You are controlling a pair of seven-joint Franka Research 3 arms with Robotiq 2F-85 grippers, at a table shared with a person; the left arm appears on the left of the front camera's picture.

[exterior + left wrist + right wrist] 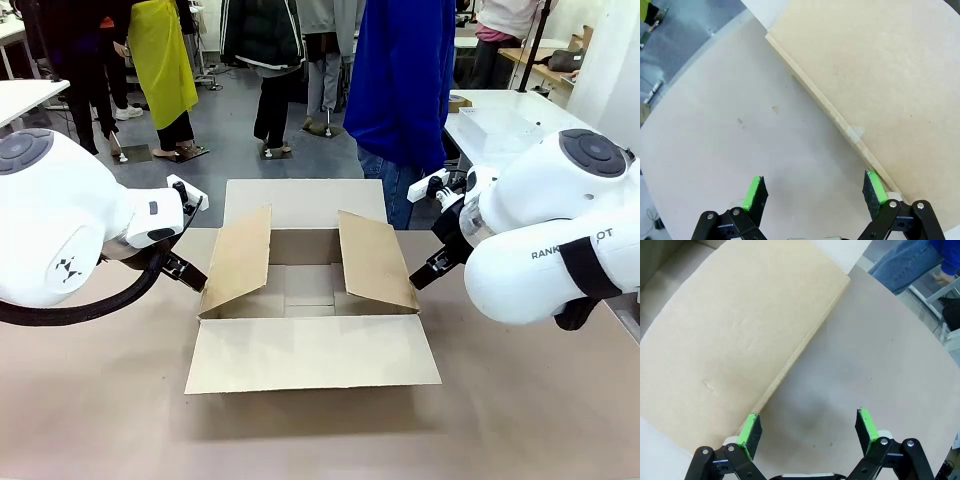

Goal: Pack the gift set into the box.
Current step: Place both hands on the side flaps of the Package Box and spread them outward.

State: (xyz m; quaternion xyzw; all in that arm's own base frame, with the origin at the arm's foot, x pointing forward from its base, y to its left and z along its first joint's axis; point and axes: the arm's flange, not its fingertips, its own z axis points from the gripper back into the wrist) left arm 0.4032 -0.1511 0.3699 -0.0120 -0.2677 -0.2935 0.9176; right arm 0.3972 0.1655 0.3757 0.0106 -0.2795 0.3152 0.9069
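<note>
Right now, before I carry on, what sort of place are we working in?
Probably a robotics lab or shared workshop, not a home: white worktables stand on a grey floor, several people stand between them, and an open cardboard box sits on our brown table.

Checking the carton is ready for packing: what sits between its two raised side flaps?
Only the bare floor of the box, seen in the front view, between its left flap and right flap.
</note>
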